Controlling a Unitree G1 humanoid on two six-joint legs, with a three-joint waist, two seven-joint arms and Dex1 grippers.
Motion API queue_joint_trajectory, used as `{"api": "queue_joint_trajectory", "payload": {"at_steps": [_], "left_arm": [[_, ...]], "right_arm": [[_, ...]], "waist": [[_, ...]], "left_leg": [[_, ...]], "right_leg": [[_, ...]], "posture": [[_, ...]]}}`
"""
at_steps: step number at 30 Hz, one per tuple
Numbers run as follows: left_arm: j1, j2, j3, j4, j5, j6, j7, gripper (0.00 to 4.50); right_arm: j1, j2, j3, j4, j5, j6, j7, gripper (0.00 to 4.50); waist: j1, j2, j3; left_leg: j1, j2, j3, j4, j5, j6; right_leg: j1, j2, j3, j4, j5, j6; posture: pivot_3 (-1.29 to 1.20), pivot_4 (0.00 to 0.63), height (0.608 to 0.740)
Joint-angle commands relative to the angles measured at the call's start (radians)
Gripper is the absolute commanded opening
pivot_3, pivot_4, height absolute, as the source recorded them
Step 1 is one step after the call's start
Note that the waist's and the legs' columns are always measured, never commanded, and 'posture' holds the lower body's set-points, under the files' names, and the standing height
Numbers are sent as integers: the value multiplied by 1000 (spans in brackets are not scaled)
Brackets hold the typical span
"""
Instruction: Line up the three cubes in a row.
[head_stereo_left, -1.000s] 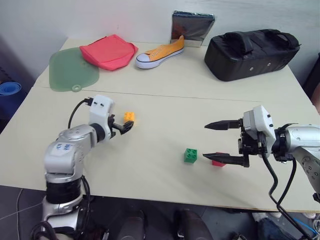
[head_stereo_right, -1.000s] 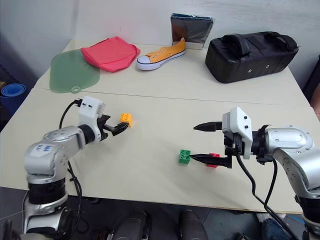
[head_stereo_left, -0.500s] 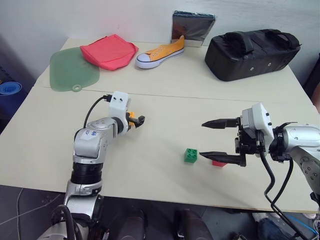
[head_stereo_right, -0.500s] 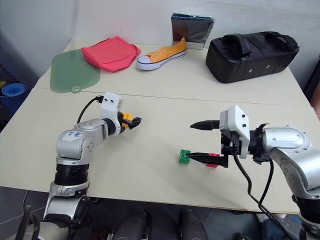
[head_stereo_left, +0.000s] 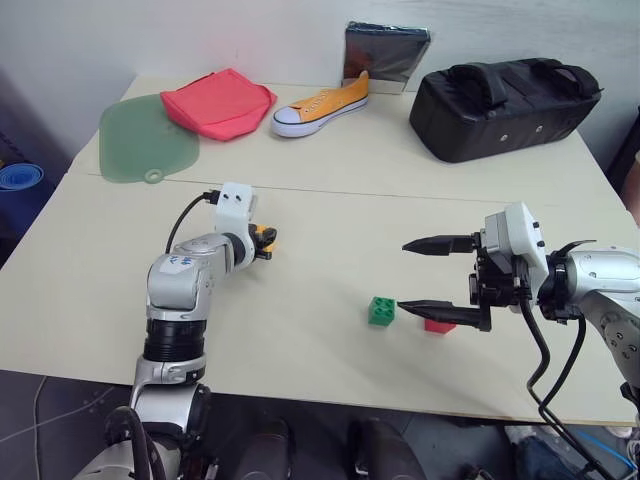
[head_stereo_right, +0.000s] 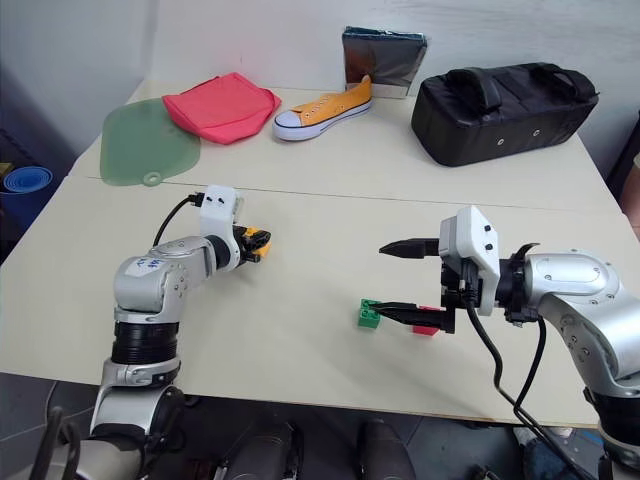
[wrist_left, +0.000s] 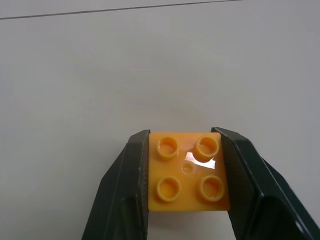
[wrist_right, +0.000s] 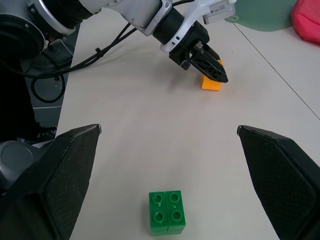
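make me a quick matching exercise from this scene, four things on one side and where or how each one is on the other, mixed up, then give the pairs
Things:
1. yellow-orange cube
2. green cube
3. right gripper
4. orange shoe

States:
A. at the far side of the table, next to the red cloth
B. open, holding nothing
C. free on the table, beside the red cube
D. clamped between the left gripper fingers

Pairs: 1-D, 2-C, 3-B, 4-A

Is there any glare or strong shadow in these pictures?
Left wrist view: a bright glare spot sits on the yellow cube, beside its studs. Right wrist view: the green cube shows no glare. Left eye view: light is even, and the bag casts only a faint shadow.
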Motion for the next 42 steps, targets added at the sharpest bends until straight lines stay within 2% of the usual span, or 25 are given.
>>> {"api": "queue_joint_trajectory", "payload": {"at_steps": [1, 3, 7, 10, 12, 17, 21, 25, 33, 42], "left_arm": [[-18, 93, -37, -18, -36, -94, -145, 1509], [-17, 212, -127, -68, -77, -213, -381, 1509], [-27, 384, -287, -129, -125, -363, -743, 1509], [-48, 448, -382, -132, -108, -425, -884, 1509], [-68, 454, -439, -120, -87, -459, -945, 1509], [-115, 401, -546, -46, -8, -572, -999, 1509], [-130, 362, -561, -11, 2, -601, -1031, 1509], [-144, 360, -620, 40, 85, -692, -1069, 1509], [-184, 275, -585, 111, 98, -651, -1042, 1509], [-121, 285, -576, 77, 105, -637, -1034, 1509]], "right_arm": [[7, -12, -41, -27, 14, -5, 0, 4500], [17, -18, -47, -31, 14, -4, 2, 4500], [52, -30, -55, -50, 10, -9, 11, 4500], [80, -41, -57, -64, 1, -18, 17, 4500], [109, -49, -59, -77, -12, -32, 22, 4500], [157, -50, -82, -101, -15, -35, 11, 4500], [173, -49, -91, -113, -15, -32, 4, 4500], [191, -48, -100, -119, -18, -31, -5, 4500], [200, -36, -98, -139, -4, -21, -26, 4500], [175, -32, -87, -122, 0, -19, -28, 4500]], "waist": [[-1, 0, 0], [-1, 0, 0], [1, 0, 0], [1, 1, 0], [0, 1, 0], [0, 1, 0], [-4, 1, 0], [-2, 1, 0], [1, 0, 0], [-2, 1, 0]], "left_leg": [[0, 0, 0, 0, 0, 0], [0, 0, 0, 0, 0, 0], [0, 0, 0, -1, 0, -1], [0, 0, -1, -2, 0, 0], [0, 0, -1, -1, 0, 0], [0, 0, -1, -1, 0, 1], [0, 0, 0, -1, 0, 2], [0, 0, 0, -1, 0, 2], [-1, 0, 0, 0, 0, 3], [0, 0, 0, 0, 0, 3]], "right_leg": [[0, 0, 0, 0, 0, 0], [-1, 0, 0, -1, 0, 0], [0, 0, 0, -5, 0, 0], [1, -1, -1, -7, 0, 0], [1, -1, -1, -7, 0, -1], [1, -1, 0, -5, 0, -1], [1, 0, 0, -4, 0, 0], [1, 0, 0, -4, 0, 0], [1, 0, 0, -4, 0, 0], [1, 0, 0, -3, 0, 0]], "posture": [[0, 150, 740], [0, 150, 740], [0, 150, 740], [0, 150, 740], [0, 150, 740], [0, 150, 740], [0, 150, 740], [0, 150, 740], [0, 150, 740], [0, 150, 740]]}}
